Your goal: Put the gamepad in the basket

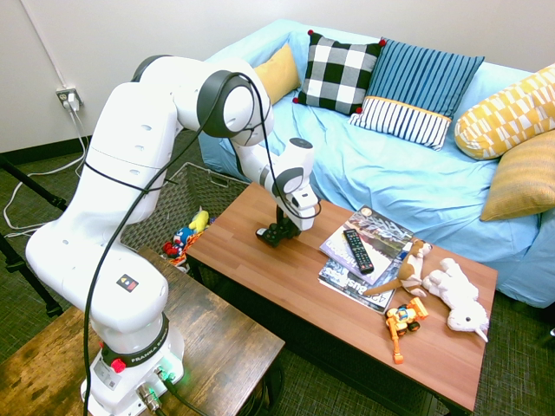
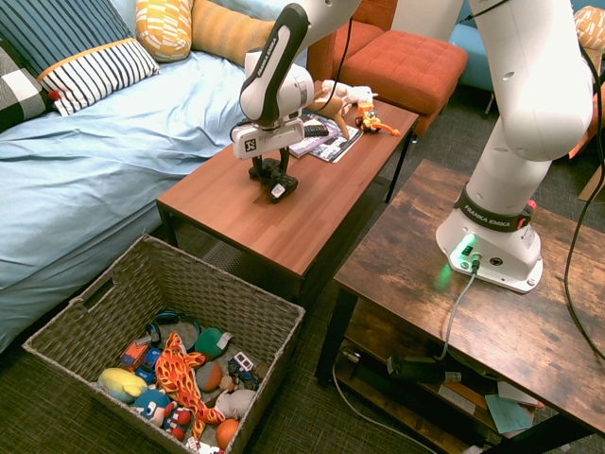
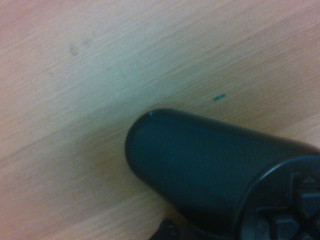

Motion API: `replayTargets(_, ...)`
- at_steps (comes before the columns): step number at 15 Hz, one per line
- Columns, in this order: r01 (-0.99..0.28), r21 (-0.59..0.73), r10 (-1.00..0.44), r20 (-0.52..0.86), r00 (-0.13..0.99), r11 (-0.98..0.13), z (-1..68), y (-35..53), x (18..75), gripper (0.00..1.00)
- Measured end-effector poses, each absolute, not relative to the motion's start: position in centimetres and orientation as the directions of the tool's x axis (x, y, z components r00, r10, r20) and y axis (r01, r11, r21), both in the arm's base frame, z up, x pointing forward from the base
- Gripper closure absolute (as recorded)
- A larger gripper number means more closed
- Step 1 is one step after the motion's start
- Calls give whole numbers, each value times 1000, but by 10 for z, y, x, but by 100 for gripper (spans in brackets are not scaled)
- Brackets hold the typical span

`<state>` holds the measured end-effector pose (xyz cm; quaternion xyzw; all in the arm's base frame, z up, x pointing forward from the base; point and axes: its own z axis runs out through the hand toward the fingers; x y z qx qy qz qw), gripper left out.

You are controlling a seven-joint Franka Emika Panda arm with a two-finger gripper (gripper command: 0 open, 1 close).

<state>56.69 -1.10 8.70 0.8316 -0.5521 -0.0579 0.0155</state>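
Observation:
The black gamepad [image 1: 270, 234] [image 2: 278, 186] lies on the wooden coffee table [image 1: 286, 282] [image 2: 293, 232], near the end closest to the basket. My gripper [image 1: 279, 222] [image 2: 268, 170] stands straight down over it, its fingers shut on the gamepad's body. One rounded handle of the gamepad [image 3: 200, 165] fills the wrist view, with the table's wood close behind it. The large woven grey basket [image 1: 186, 192] [image 2: 90, 303] sits on the floor past that table end, partly filled with toys.
A long black TV remote [image 1: 357, 250] lies on magazines [image 1: 375, 227] mid-table. A plush dog [image 1: 460, 296], a white plush [image 1: 409, 264] and an orange toy vehicle [image 1: 404, 321] sit at the far end. A blue sofa [image 1: 390, 173] runs along the table.

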Motion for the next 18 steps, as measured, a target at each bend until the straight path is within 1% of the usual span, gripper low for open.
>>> replayTargets(2,-907,65,-908,-74,412,-417,104,-9,569,100)
replayTargets(5,-888,-18,-886,-52,460,-460,173,5,575,100)
replayTargets(7,-866,-48,-865,-57,499,-497,211,26,574,100)
replayTargets(10,-811,-82,-810,-61,584,-579,254,89,573,100)
replayTargets(13,-746,-119,-749,-33,662,-655,293,189,566,100)
replayTargets(15,-701,-123,-706,-10,708,-702,295,253,556,100)
replayTargets(18,-640,-90,-643,10,765,-763,258,331,547,100)
